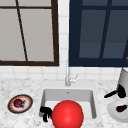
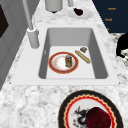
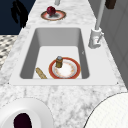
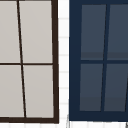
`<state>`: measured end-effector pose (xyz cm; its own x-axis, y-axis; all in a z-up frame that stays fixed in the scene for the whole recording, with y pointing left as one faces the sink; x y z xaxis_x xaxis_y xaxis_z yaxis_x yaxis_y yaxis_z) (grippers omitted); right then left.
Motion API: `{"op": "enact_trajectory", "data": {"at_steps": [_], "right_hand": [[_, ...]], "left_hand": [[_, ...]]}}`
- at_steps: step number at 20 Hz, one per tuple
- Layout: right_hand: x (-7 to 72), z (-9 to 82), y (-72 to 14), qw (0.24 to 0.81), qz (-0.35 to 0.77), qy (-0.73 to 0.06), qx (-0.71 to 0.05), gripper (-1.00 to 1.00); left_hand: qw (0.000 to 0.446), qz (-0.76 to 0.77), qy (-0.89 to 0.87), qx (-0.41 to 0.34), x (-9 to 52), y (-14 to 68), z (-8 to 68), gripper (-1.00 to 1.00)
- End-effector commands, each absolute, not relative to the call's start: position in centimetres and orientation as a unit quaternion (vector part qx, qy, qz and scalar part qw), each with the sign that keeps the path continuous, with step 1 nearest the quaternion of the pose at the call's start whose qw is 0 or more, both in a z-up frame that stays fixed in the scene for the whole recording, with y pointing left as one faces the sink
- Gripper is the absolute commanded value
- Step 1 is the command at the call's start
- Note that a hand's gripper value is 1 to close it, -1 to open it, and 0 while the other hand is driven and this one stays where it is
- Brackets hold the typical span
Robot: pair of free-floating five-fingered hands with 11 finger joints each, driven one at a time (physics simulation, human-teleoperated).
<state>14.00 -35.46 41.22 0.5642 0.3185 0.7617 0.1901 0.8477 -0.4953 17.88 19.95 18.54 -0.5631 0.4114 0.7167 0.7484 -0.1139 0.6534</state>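
Observation:
My left hand (image 1: 45,112) hovers at the sink's front left corner, right beside a big red ball (image 1: 67,114); its fingers hang loosely downward and hold nothing. This same hand shows off the counter's front edge in the left side view (image 2: 122,45) and in the right side view (image 3: 18,11). My right hand (image 1: 119,92) floats at the right with fingers stretched leftward, in front of a pale canister (image 1: 123,80) and above a white plate (image 1: 113,111) bearing a dark purple item (image 1: 121,108). Nothing is in its grasp.
The sink basin (image 2: 98,57) holds a red-rimmed plate (image 2: 53,68) with a small jar (image 2: 68,60), a bread stick (image 2: 82,56) and a small brown piece (image 2: 83,49). A patterned plate (image 1: 26,106) with a dark red fruit (image 1: 18,102) lies on the left counter. The faucet (image 1: 67,77) stands behind the sink.

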Motion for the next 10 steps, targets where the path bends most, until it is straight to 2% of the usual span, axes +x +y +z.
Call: {"op": "enact_trajectory", "data": {"at_steps": [1,6,10], "right_hand": [[12.8,41.9,-36.6,0.831,0.021,-0.479,-0.28,-1.0],[10.3,42.0,-38.3,0.816,0.024,-0.514,-0.264,-1.0],[11.4,43.7,-37.7,0.816,-0.033,-0.495,-0.297,-1.0]], "left_hand": [[0.141,-0.599,-0.651,-0.446,17.9,20.0,18.5,0.0],[0.141,-0.599,-0.651,-0.446,17.9,20.0,18.5,0.0],[0.141,-0.599,-0.651,-0.446,17.9,20.0,18.5,0.0]]}}
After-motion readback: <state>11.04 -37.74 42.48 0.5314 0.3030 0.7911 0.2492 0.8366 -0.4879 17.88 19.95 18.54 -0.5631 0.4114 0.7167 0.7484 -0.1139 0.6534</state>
